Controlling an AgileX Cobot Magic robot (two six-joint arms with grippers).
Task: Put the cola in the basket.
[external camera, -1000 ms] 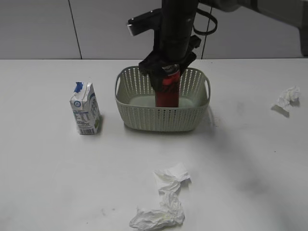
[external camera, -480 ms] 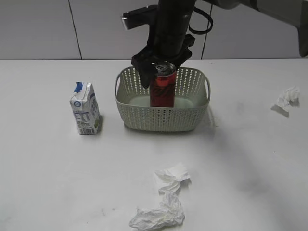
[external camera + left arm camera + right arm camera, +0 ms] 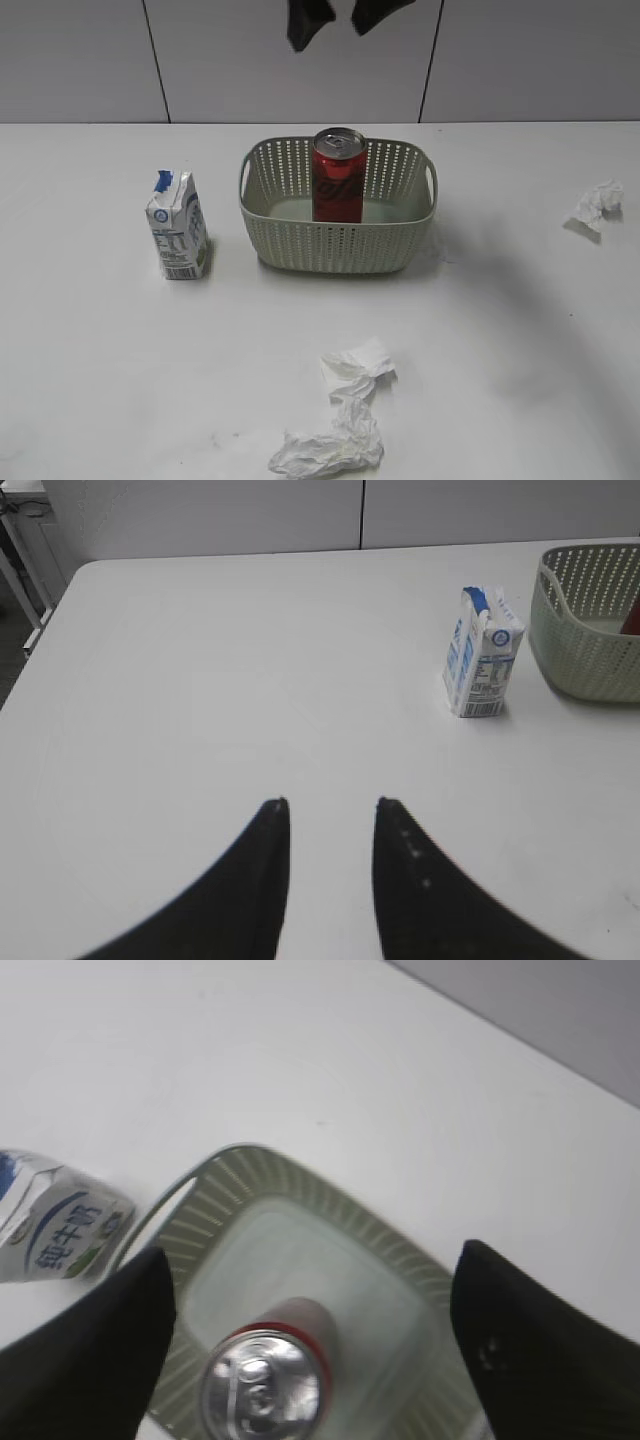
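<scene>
Right gripper (image 3: pixel 330 18) (apparently open), cola (image 3: pixel 338 176) upright in basket (image 3: pixel 300 245)

Light: bright and even
Shadows: soft, under the carton (image 3: pixel 177 226) and basket (image 3: pixel 338 243)
Blur: right wrist view fuzzy, can (image 3: pixel 264 1384) top smeared

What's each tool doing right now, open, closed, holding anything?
Left tool: open, empty, over bare table.
Right tool: open, empty, above the cola standing in the basket.

Red cola (image 3: pixel 338 187) upright inside sage-green basket (image 3: pixel 337 247), near front wall.
</scene>
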